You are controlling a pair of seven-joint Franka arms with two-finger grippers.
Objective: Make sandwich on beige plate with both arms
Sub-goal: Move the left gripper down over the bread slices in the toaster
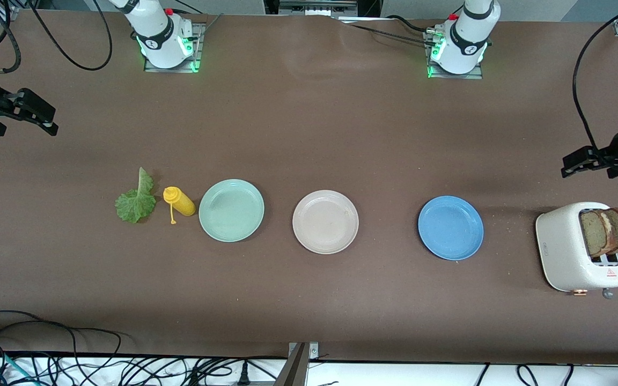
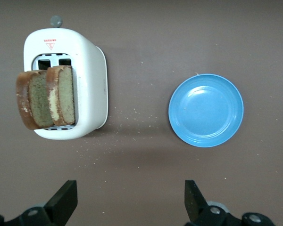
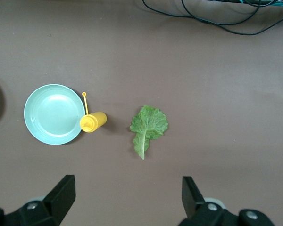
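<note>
Nothing assembled yet. Nearest the front camera, the white toaster (image 1: 582, 252) sits at my left arm's end of the table with two brown bread slices (image 1: 607, 231) standing up out of its slots, untouched. Slightly farther from the camera runs the row: blue plate (image 1: 450, 228), then the beige plate (image 1: 325, 221) mid-table, bare apart from what may be a crumb or two, hard to tell. Then the mint-green plate (image 1: 231, 209), a yellow squeeze bottle (image 1: 179, 201) lying on its side just beside it, and the lettuce leaf (image 1: 136, 200) flat on the table toward my right arm's end.

All left to do: both slices and the leaf go onto the beige plate, stacked.

My left gripper (image 1: 582, 161) hangs over bare table near the toaster, fingers (image 2: 65, 199) spread wide, holding nothing. My right gripper (image 1: 30, 113) hangs over bare table at its own end, fingers (image 3: 63, 193) apart too, empty.

Surface: brown matte covering, faint crumbs around the toaster. Black cables trail along the near table edge; both arm bases stand farthest away with green lights on.
</note>
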